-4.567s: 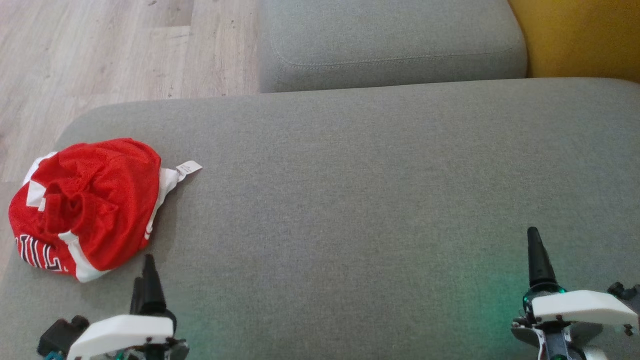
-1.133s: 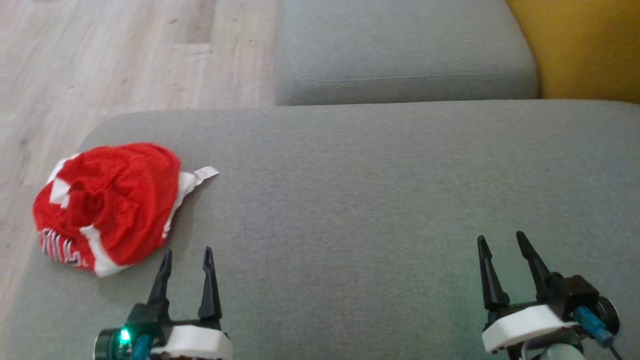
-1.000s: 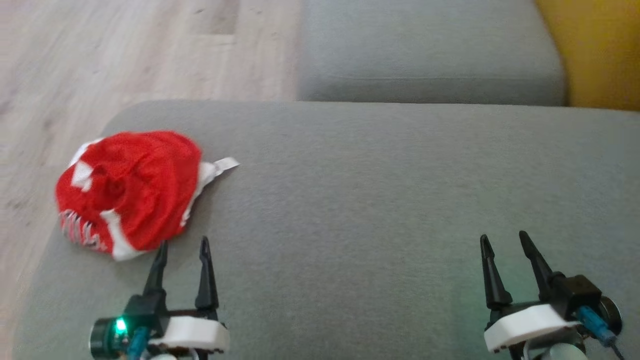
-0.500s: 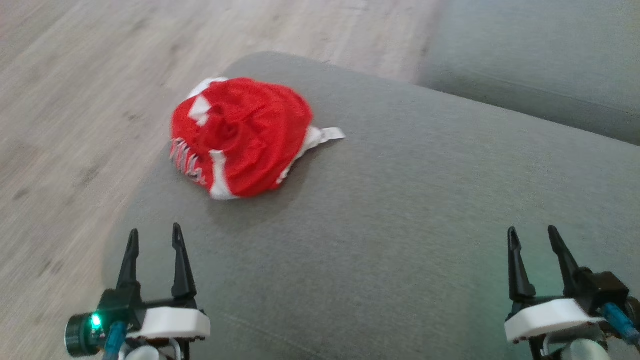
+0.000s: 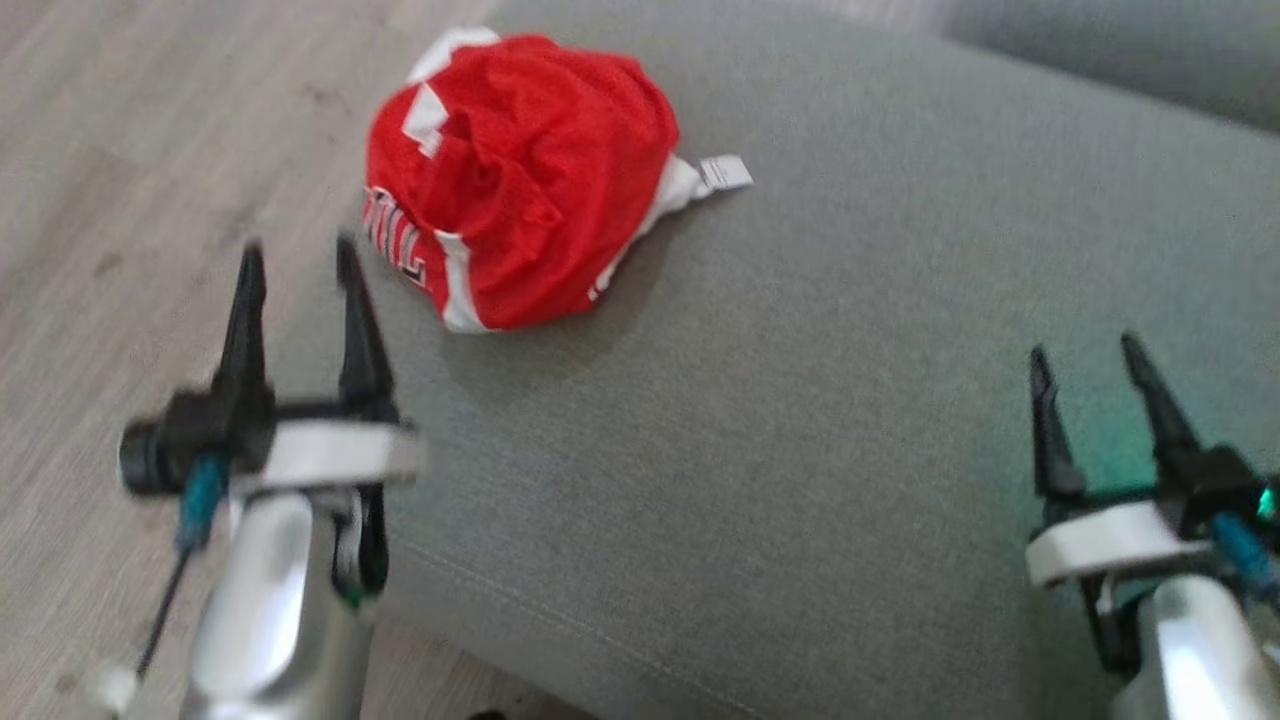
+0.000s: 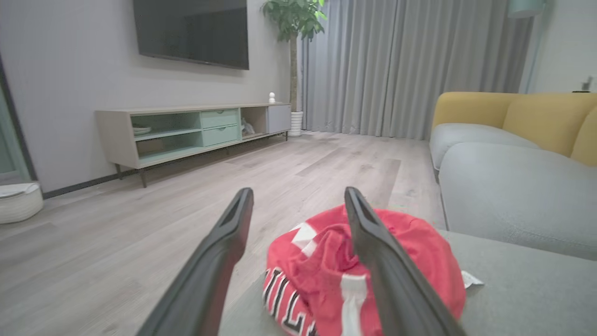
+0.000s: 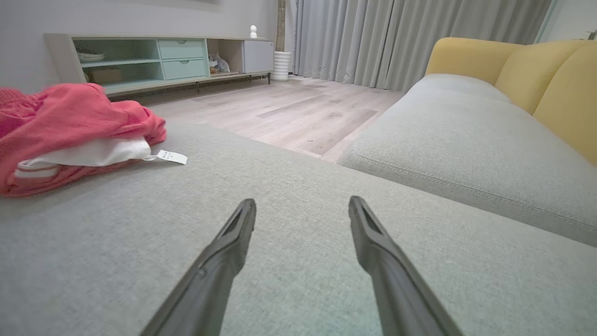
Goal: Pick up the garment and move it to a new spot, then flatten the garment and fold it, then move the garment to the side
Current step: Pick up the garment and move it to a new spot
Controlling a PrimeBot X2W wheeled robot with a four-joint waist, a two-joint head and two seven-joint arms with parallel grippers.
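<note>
The garment (image 5: pixel 520 180) is a red mesh jersey with white trim and dark lettering, crumpled in a heap near the left corner of the grey sofa cushion (image 5: pixel 850 400). A white tag (image 5: pixel 725 172) sticks out on its right. My left gripper (image 5: pixel 297 248) stands open just left of and below the heap, not touching it; in the left wrist view the garment (image 6: pixel 326 261) lies just ahead, beyond the left gripper's (image 6: pixel 298 193) spread fingers. My right gripper (image 5: pixel 1085 350) is open over bare cushion at the right, with the garment (image 7: pixel 70 126) far off to its left.
Pale wood floor (image 5: pixel 120 200) lies left of the cushion's edge, under my left arm. A second grey seat (image 7: pixel 466 140) with yellow backrests (image 7: pixel 536 70) stands beyond. A low TV cabinet (image 6: pixel 186 130) and curtains (image 6: pixel 396 65) line the far wall.
The camera has swung left and down, so the garment now sits higher and nearer the middle of the view. Both grippers have risen in the picture; the left one has come close beside the heap.
</note>
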